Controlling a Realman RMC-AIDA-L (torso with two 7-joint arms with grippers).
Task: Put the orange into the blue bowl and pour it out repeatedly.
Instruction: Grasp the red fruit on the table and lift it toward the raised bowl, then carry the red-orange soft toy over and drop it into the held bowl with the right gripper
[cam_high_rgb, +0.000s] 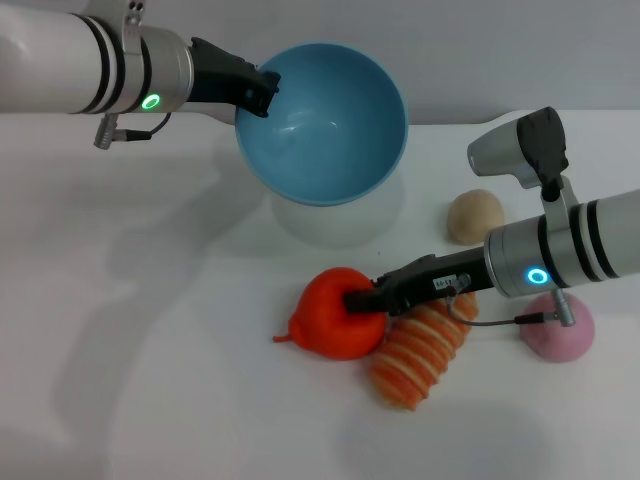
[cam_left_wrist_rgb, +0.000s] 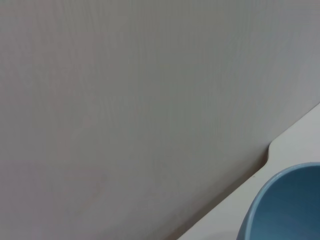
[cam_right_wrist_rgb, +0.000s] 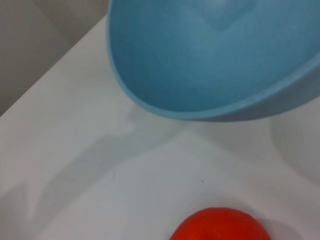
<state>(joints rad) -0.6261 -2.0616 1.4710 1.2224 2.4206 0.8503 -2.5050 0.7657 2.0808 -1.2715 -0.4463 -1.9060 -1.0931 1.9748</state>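
Observation:
The blue bowl (cam_high_rgb: 320, 120) is held off the white table and tilted, its opening facing front; it is empty. My left gripper (cam_high_rgb: 258, 95) is shut on its left rim. The bowl also shows in the left wrist view (cam_left_wrist_rgb: 285, 205) and the right wrist view (cam_right_wrist_rgb: 210, 55). The orange (cam_high_rgb: 330, 320) lies on the table in front of the bowl, its stem nub pointing left. My right gripper (cam_high_rgb: 358, 298) reaches in from the right and is closing on the orange's upper right side. The top of the orange shows in the right wrist view (cam_right_wrist_rgb: 220, 225).
An orange-and-cream striped oblong piece (cam_high_rgb: 420, 355) lies against the orange's right side, under my right gripper. A tan ball (cam_high_rgb: 475, 215) sits right of the bowl. A pink roundish piece (cam_high_rgb: 560, 330) lies under my right forearm. The table's far edge meets a grey wall.

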